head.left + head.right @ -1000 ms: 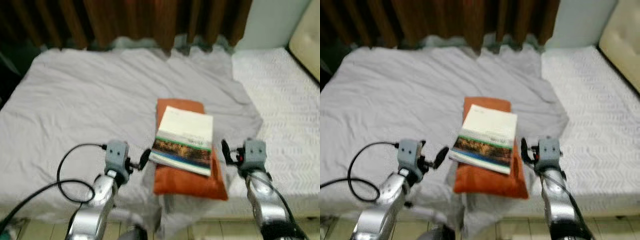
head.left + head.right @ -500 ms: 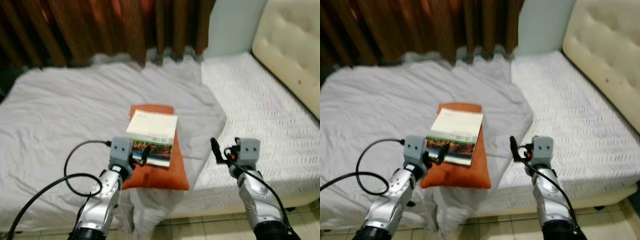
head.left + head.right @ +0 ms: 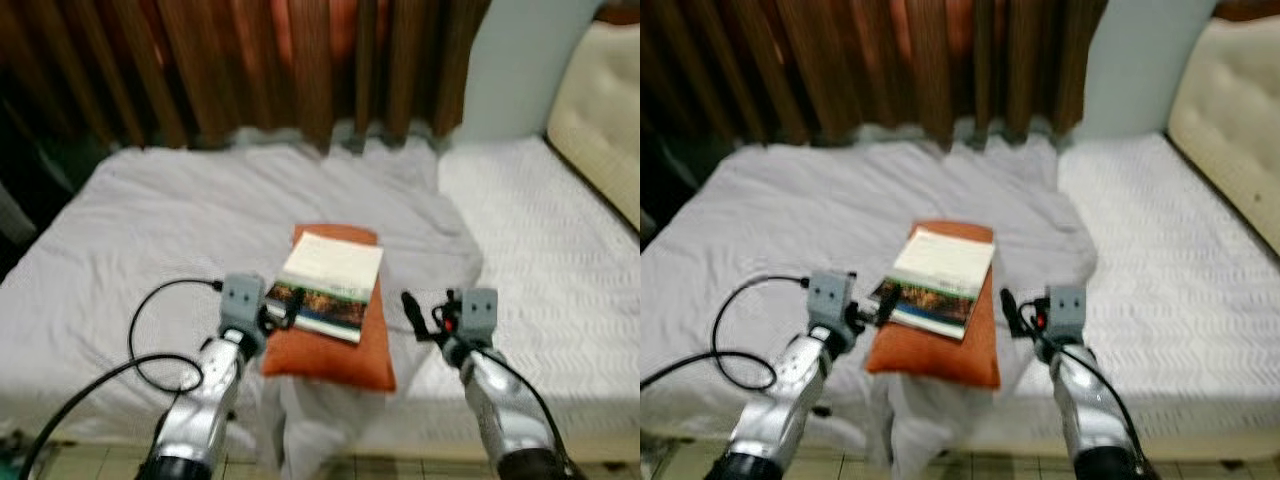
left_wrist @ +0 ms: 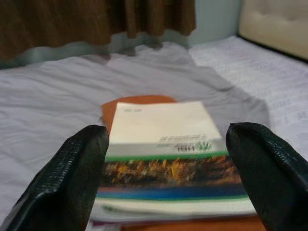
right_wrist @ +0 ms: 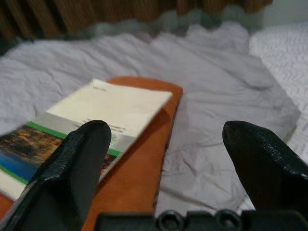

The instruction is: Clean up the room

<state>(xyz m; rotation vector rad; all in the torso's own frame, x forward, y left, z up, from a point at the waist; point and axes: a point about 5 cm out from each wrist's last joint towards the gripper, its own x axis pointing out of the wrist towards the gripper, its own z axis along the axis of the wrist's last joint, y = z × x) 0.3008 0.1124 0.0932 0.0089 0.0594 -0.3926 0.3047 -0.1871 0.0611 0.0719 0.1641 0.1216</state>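
Observation:
A book with a white and landscape-print cover lies on an orange pillow on the bed, near its front edge. My left gripper is open at the book's near left corner. In the left wrist view its fingers stand wide apart with the book ahead between them. My right gripper is open just right of the pillow, above the sheet. The right wrist view looks across the pillow and the book.
A crumpled grey sheet covers the bed's left part and hangs over the front edge. A white quilted mattress lies to the right, with a cream padded headboard behind it. Brown curtains hang behind. A black cable loops off my left arm.
The camera has swung, so the whole scene has shifted. Both grippers stay open on either side of the pillow. The right one is now closer to the pillow's edge.

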